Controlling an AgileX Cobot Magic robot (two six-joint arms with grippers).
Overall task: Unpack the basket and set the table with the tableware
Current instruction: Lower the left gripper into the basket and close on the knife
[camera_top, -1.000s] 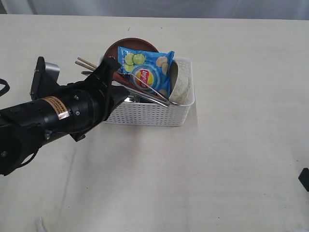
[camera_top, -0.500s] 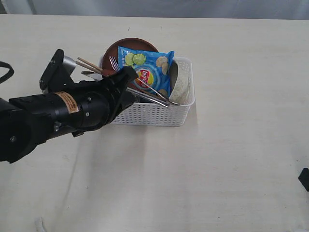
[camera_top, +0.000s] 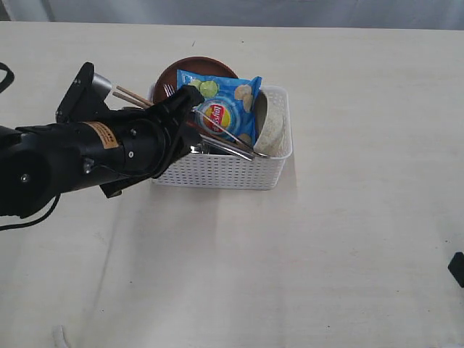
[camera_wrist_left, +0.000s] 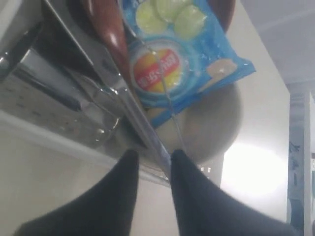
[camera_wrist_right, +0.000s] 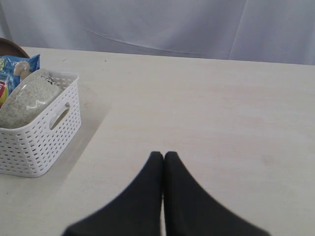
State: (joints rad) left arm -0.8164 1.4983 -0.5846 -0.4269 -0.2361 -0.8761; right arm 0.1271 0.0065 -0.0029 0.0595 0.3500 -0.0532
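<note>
We're at the basket (camera_top: 225,172), and the left gripper (camera_top: 190,96) hangs over its rim at the end where the chopsticks (camera_top: 130,94) stick out. Its jaws stand apart. From the left wrist view the knife (camera_wrist_left: 140,123) runs straight into the gap between the two black fingers (camera_wrist_left: 118,191), its end close against one of them, though we cannot tell whether steel meets pad. The dark red-brown spoon (camera_wrist_left: 106,29) lies alongside the knife, and the blue chip bag (camera_wrist_left: 184,64) sits on top, partly over the pale bowl (camera_wrist_left: 219,115).

The exterior view gives us what that close-up misses: the brown plate (camera_top: 194,67) standing on edge against the basket's far wall, the fork (camera_top: 170,90) poking its tines up just beside the gripper, and the bowl tipped on its side at the basket's end away from the arm. There, though, the arm's bulk hides the basket's near corner.

Over to the right gripper (camera_wrist_right: 163,156): fingers pressed together, holding nothing, high over the table (camera_wrist_right: 221,98) and well apart from the basket's handle end.

For room, the table spreads wide in front of the basket and beyond its bowl end. Its far edge runs behind the basket, against a grey curtain (camera_top: 217,11).
</note>
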